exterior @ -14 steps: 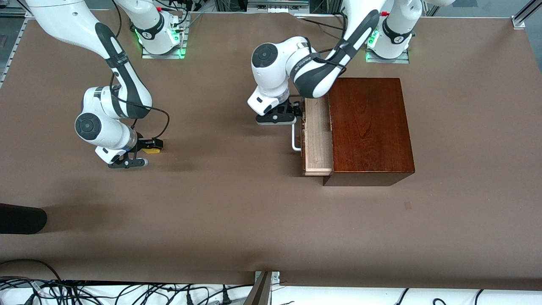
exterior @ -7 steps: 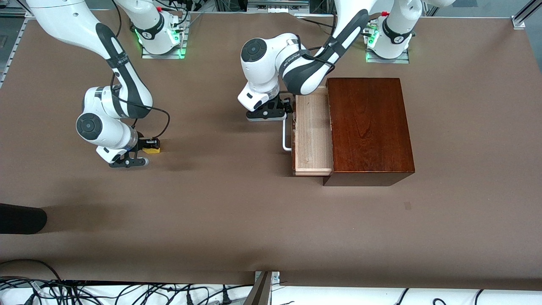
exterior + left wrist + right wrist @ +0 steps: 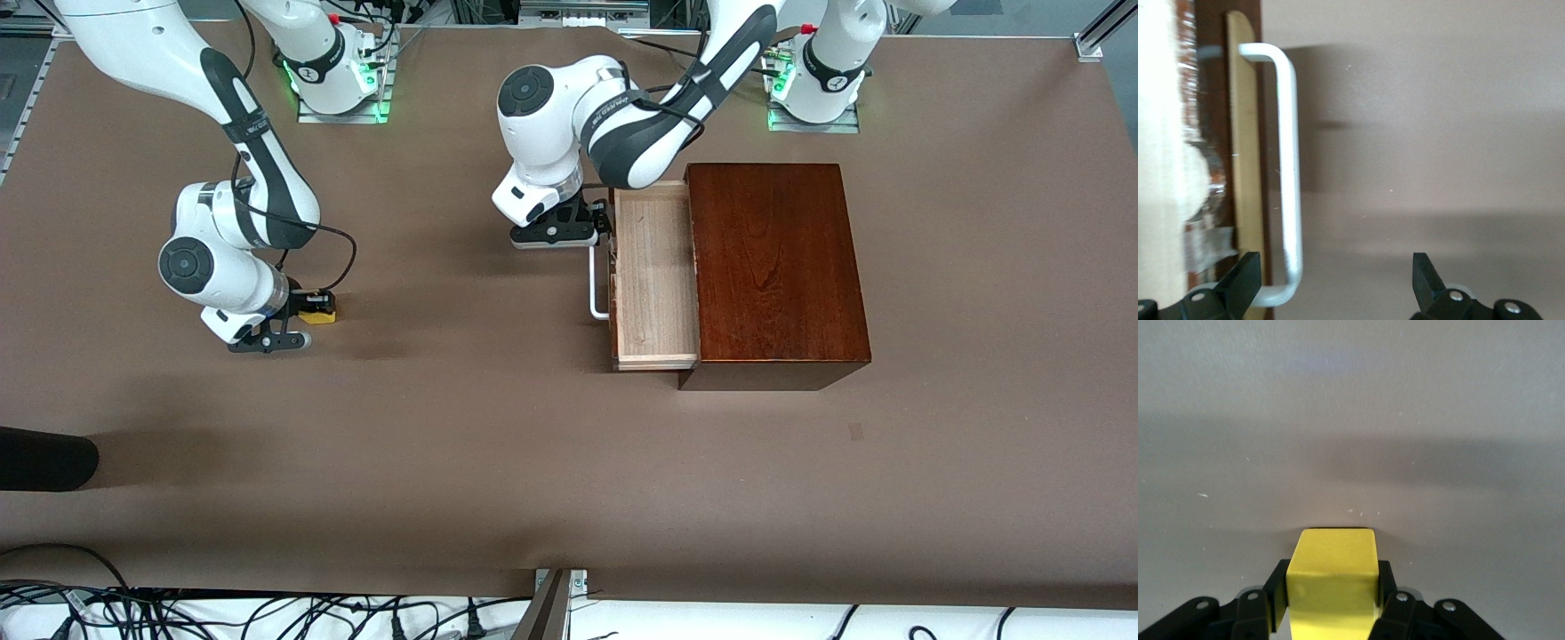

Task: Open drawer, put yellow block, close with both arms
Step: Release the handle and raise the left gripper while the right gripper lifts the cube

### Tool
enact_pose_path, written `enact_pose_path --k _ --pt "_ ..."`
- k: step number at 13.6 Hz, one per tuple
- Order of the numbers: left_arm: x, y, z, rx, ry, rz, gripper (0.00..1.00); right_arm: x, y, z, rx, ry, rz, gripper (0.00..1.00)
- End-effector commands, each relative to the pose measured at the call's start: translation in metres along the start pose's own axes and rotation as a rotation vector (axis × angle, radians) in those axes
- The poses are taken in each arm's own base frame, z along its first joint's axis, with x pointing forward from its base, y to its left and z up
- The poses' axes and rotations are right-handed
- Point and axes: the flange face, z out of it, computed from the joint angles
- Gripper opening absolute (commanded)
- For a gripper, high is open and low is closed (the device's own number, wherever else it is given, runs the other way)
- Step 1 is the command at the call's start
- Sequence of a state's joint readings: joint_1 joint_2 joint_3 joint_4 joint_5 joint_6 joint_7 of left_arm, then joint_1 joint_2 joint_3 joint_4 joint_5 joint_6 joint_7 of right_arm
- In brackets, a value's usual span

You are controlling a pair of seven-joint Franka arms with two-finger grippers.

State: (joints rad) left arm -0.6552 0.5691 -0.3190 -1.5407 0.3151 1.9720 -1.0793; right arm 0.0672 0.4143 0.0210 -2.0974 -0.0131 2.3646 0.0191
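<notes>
The dark-brown wooden box [image 3: 773, 267] has its drawer [image 3: 653, 276] pulled out toward the right arm's end of the table, showing a bare pale wood tray. My left gripper [image 3: 589, 235] [image 3: 1336, 283] stands open around the farther end of the white handle [image 3: 594, 286] [image 3: 1288, 167]. The bar's bend lies close to one finger [image 3: 1245, 277]; the other finger [image 3: 1426, 273] is well apart from it. My right gripper [image 3: 307, 313] [image 3: 1331, 597] is low at the table near the right arm's end, shut on the yellow block [image 3: 318, 310] [image 3: 1331, 577], with a finger on each side face.
A dark rounded object [image 3: 44, 458] pokes in at the table's edge at the right arm's end, nearer the camera. Cables [image 3: 178, 609] run along the near edge. Brown tabletop [image 3: 462, 400] lies between the block and the drawer.
The drawer has slid farther out, the left gripper moving with its handle. The right gripper has shut on the yellow block.
</notes>
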Motion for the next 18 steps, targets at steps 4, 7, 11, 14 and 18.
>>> enact_pose_path --k 4,7,11,14,18 --pt "0.000 -0.053 -0.100 -0.017 -0.071 -0.070 1.00 0.027 0.001 -0.064 -0.009 -0.044 0.008 0.20" --pt "0.011 -0.103 -0.159 -0.029 -0.055 -0.139 1.00 0.042 0.000 -0.117 -0.008 -0.044 0.008 0.20" --pt "0.040 -0.195 -0.207 -0.075 -0.079 -0.211 1.00 0.051 -0.008 -0.192 0.000 -0.068 0.022 0.20" --pt "0.051 -0.271 -0.235 -0.102 -0.060 -0.180 1.00 0.049 -0.034 -0.243 -0.005 -0.071 0.048 0.21" --pt "0.078 -0.396 -0.251 -0.129 -0.088 -0.126 1.00 0.032 -0.113 -0.284 -0.031 -0.086 0.095 0.21"
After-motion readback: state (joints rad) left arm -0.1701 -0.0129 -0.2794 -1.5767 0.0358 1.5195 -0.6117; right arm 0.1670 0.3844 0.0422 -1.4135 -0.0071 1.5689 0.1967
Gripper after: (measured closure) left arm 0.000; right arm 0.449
